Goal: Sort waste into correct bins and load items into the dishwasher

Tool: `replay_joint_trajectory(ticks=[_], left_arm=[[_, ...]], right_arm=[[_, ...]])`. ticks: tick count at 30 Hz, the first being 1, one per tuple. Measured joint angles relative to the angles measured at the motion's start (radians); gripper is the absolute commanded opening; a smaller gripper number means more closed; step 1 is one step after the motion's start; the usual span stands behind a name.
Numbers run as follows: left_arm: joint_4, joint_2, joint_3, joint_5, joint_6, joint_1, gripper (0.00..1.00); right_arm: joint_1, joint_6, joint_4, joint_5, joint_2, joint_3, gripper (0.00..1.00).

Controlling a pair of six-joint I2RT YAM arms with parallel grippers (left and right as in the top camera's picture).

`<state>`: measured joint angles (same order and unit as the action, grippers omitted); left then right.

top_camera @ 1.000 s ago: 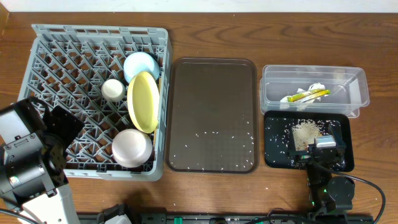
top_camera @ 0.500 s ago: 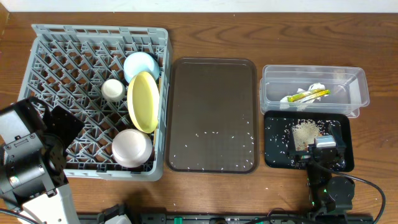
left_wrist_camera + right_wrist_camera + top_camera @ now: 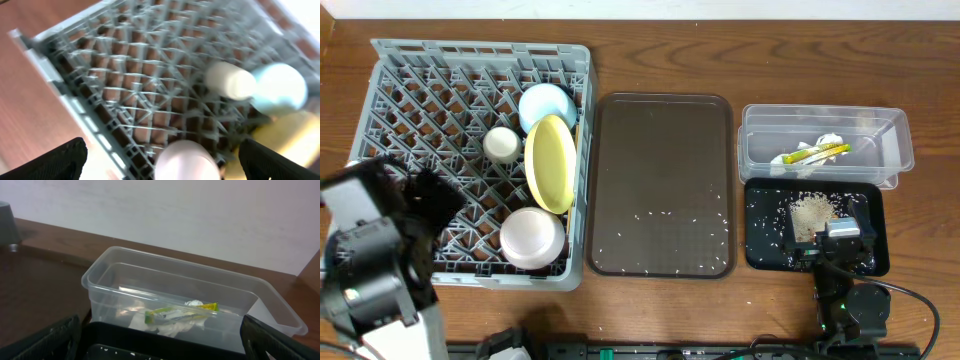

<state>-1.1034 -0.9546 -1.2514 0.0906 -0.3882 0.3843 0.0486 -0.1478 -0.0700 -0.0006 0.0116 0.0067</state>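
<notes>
Up front, the left end effector [image 3: 162, 162] hangs released, jaws wide, over the near-left corner of the grey dish rack [image 3: 420, 90]. The right end effector [image 3: 162, 342], likewise released and empty, sits over the black tray [image 3: 760, 250] and its heap of rice [image 3: 810, 212]. Farther back in the rack, the yellow plate [image 3: 551, 163] stands on edge beside the white cup [image 3: 501, 144] and blue bowl [image 3: 546, 105]. At the desk's [image 3: 620, 30] far right, the clear tub [image 3: 890, 140] holds the snack wrapper [image 3: 815, 153] and paper scraps [image 3: 830, 141].

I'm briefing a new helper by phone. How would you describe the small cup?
Find the grey dish rack at left. Its right side holds a blue bowl, yellow plate and large white bowl. The cup sits just left of the plate: smallest, cream-white.
</notes>
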Motion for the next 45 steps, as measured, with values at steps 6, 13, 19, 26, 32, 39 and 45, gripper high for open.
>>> replay_joint_trajectory(ticks=[6,13,19,26,32,39,45], left_arm=[[0.000,0.132,0.000,-0.002,0.000,-0.206,0.98],[0.000,0.310,0.000,-0.001,0.000,-0.286,0.98],[-0.017,0.478,0.044,-0.002,0.000,-0.288,0.98],[0.004,0.665,0.270,-0.002,0.000,-0.288,0.98],[0.261,0.794,0.533,-0.032,0.000,-0.288,0.98],[0.785,0.897,0.828,-0.114,-0.003,-0.288,0.98],[1.178,0.931,1.029,-0.142,-0.047,-0.289,0.98]], right_arm=[[0.000,0.000,0.000,0.000,0.000,0.000,0.99],[0.000,0.000,0.000,0.000,0.000,0.000,0.99],[0.000,0.000,0.000,0.000,0.000,0.000,0.99],[0.000,0.000,0.000,0.000,0.000,0.000,0.99],[0.000,0.000,0.000,0.000,0.000,0.000,0.99],[0.000,0.000,0.000,0.000,0.000,0.000,0.99],[0.000,0.000,0.000,0.000,0.000,0.000,0.99]])
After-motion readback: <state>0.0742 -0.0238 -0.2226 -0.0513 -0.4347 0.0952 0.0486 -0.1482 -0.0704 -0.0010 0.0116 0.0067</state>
